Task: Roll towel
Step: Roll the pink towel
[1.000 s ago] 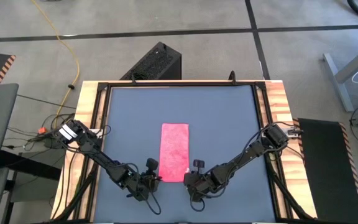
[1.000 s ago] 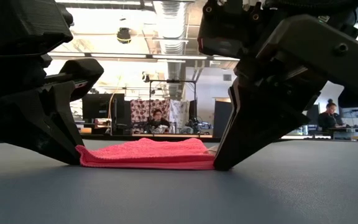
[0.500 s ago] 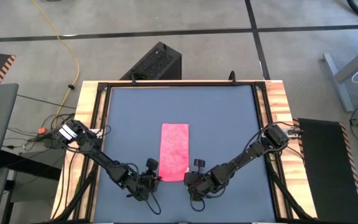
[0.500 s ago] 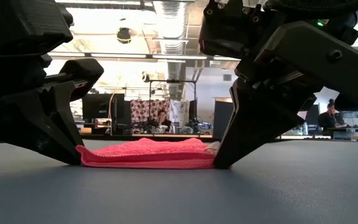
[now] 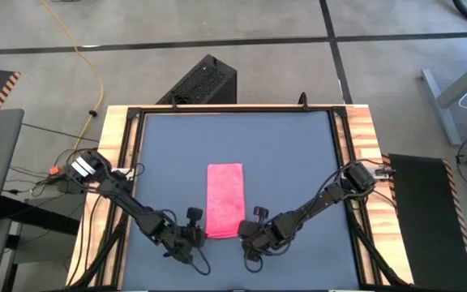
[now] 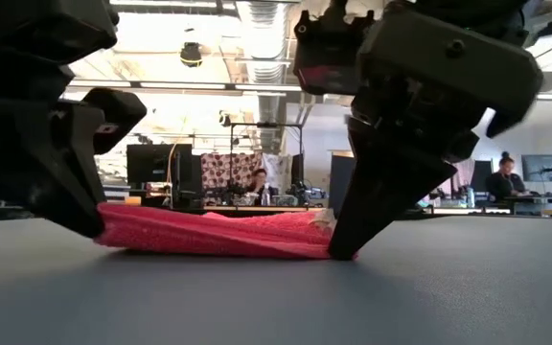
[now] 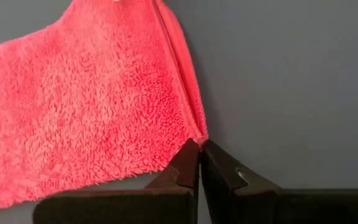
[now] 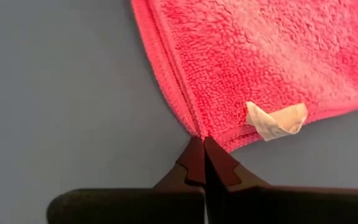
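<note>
the towel [image 5: 225, 200] lies on the mat [image 5: 169, 146], near its front edge. the left gripper [image 5: 199, 234] sits at the towel's front left corner, the right gripper [image 5: 244, 234] at its front right corner.

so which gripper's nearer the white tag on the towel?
Right. The right gripper is shut on the towel corner beside the white tag; the left gripper pinches the opposite near corner.

Open-plan lab or office, monitors [image 6: 151, 172], exposed ceiling ducts [image 6: 257, 29], seated person [image 6: 504, 179]
</note>
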`<action>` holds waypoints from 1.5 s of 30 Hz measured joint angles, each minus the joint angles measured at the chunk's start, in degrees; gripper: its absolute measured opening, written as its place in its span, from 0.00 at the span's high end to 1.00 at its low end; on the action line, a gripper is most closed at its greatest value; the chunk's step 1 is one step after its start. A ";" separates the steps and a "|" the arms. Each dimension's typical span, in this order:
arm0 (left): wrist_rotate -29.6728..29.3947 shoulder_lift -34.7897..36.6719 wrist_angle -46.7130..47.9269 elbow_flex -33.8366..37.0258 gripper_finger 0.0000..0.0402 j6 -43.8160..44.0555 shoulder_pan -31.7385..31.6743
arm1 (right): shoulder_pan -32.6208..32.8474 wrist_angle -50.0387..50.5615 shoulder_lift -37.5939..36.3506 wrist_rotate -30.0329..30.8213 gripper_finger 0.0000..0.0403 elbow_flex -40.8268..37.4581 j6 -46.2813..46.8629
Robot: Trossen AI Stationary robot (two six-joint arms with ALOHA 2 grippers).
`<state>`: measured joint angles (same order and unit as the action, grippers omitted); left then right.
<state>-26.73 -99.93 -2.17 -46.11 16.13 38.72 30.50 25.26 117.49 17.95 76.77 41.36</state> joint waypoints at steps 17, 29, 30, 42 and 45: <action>3.50 0.14 0.92 0.04 1.00 6.04 0.02 | -0.64 -0.27 -0.92 -9.98 0.98 0.19 4.55; 0.95 0.18 1.40 0.04 1.00 3.60 0.00 | -3.36 -1.55 -1.03 -17.47 0.98 0.19 7.78; 0.95 0.18 1.44 0.04 1.00 3.60 0.00 | -3.62 -1.60 -1.03 -17.91 0.98 0.19 8.30; 0.91 0.22 1.98 0.02 1.00 3.59 0.00 | -4.73 -1.85 -2.14 -18.07 0.98 0.71 7.23; 0.89 0.23 1.97 0.02 1.00 3.59 0.00 | -4.65 -1.97 -2.22 -18.14 0.98 1.29 6.83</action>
<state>-25.84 -99.70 -0.21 -46.09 19.73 38.72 25.85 23.29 115.28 -0.20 78.06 48.18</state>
